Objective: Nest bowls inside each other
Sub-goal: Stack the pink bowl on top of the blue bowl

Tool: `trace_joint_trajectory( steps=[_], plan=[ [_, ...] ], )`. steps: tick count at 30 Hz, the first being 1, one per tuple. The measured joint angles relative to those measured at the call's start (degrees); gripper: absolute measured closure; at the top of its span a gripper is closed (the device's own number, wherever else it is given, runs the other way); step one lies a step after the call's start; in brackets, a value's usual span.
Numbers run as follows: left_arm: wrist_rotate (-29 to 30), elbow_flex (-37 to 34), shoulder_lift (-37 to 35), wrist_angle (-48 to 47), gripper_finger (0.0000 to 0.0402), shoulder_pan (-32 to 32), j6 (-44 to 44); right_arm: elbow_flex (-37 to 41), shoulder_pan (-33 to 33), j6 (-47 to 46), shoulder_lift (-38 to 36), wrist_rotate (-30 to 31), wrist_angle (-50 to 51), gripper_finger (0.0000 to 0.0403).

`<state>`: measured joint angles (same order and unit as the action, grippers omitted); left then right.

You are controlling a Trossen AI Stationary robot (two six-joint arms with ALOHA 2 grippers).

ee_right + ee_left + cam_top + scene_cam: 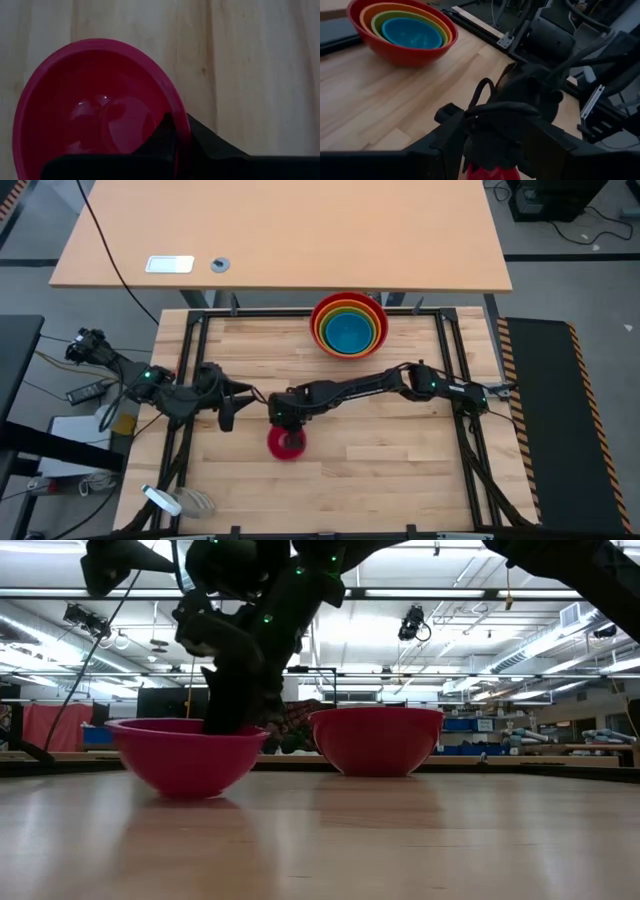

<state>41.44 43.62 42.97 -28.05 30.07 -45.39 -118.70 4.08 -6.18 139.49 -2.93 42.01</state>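
Note:
The pink bowl (287, 442) stands on its base on the wooden table, near the middle; the low view shows it (185, 755) resting flat. My right gripper (288, 420) reaches down from the right and is shut on its far rim. The other bowls sit nested at the far edge: a red one (348, 325) holding orange, yellow-green and blue (412, 32). My left gripper (228, 412) hangs above the table just left of the pink bowl, open and with nothing in it. My right gripper pinches the pink bowl's rim (181, 125) on its far side, one finger (162, 137) inside the bowl and one (207, 140) outside. The fingers come slanting down from above. The bowl sits upright with its base on the table (320, 840).
Black frame rails (440, 330) run along the far and side edges of the table. A white tool (165, 500) lies at the near left corner. A second, lighter table (280, 230) stands beyond the far edge. Bare wood lies between the pink bowl and the stack.

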Motion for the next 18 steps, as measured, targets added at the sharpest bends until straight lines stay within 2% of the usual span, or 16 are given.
trace_joint_trajectory(
  steps=[6, 10, 14, 18],
  plan=[
    [0.8, 0.0, -0.9, 0.6, 0.0210, -1.5, 0.2, 0.4, -3.2, 1.9, -3.0, 0.1, 5.1, 0.0385],
    [0.5, 0.0, -3.8, 2.0, 0.0209, -1.9, 1.0, 0.4, -5.3, 3.8, -8.1, 1.4, 10.7, 0.0385],
    [0.0, 0.1, -5.9, 2.0, 0.0209, -2.0, 4.5, 0.3, -7.5, 6.5, -14.3, 2.5, 13.6, 0.0377],
    [-0.7, 0.1, -5.7, 9.6, 0.0209, -3.2, 12.9, 0.3, -10.3, 7.8, -17.1, 2.6, 15.9, 0.0377]
  ],
)
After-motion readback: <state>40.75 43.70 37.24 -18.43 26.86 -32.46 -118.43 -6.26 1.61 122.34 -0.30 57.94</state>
